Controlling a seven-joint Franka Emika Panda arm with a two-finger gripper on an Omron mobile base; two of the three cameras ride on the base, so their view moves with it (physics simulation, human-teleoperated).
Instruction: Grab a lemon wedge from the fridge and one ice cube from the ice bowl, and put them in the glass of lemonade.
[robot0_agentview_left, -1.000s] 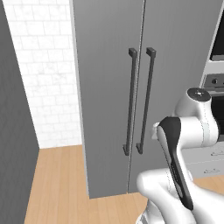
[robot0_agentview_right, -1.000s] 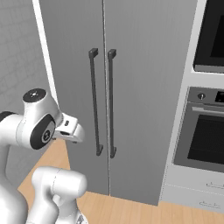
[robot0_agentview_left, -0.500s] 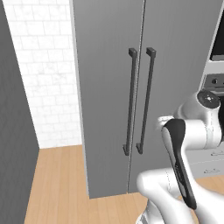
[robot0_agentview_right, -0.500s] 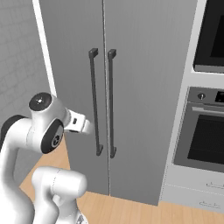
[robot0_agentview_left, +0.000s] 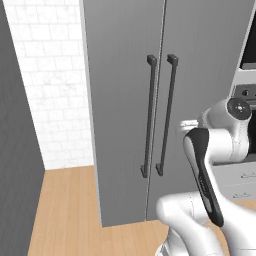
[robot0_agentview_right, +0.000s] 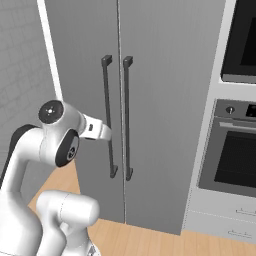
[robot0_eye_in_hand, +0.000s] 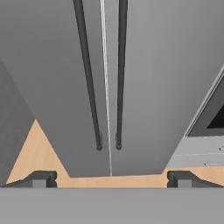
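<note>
The gripper (robot0_eye_in_hand: 109, 178) is open, with its two dark fingertips (robot0_eye_in_hand: 40, 178) standing wide apart at the bottom of the hand view and nothing between them. Directly ahead of the gripper stands the fridge (robot0_agentview_left: 125, 100), a tall matte grey unit with both doors closed and a thin vertical seam between them. The left door handle (robot0_eye_in_hand: 89, 78) and the right door handle (robot0_eye_in_hand: 120, 74) are long dark vertical bars mounted just beside the seam, one on each door; in the hand view both run from the top edge down to their lower ends, which sit above and between the fingertips. The gripper is apart from both handles and touches neither door. In the right base view the white end of the arm (robot0_agentview_right: 95, 129) reaches toward the left door, overlapping the lower part of the left handle in that picture; whether it is near contact cannot be told from this view. Below the gripper lies the light wooden floor (robot0_eye_in_hand: 39, 153), meeting the foot of the fridge. To the right of the gripper, beside the fridge, is a built-in oven (robot0_agentview_right: 235, 155) with a dark glass door, with pale drawers (robot0_agentview_right: 225, 220) beneath it. To the left of the gripper, beyond the fridge, is a white tiled wall (robot0_agentview_left: 50, 90).
</note>
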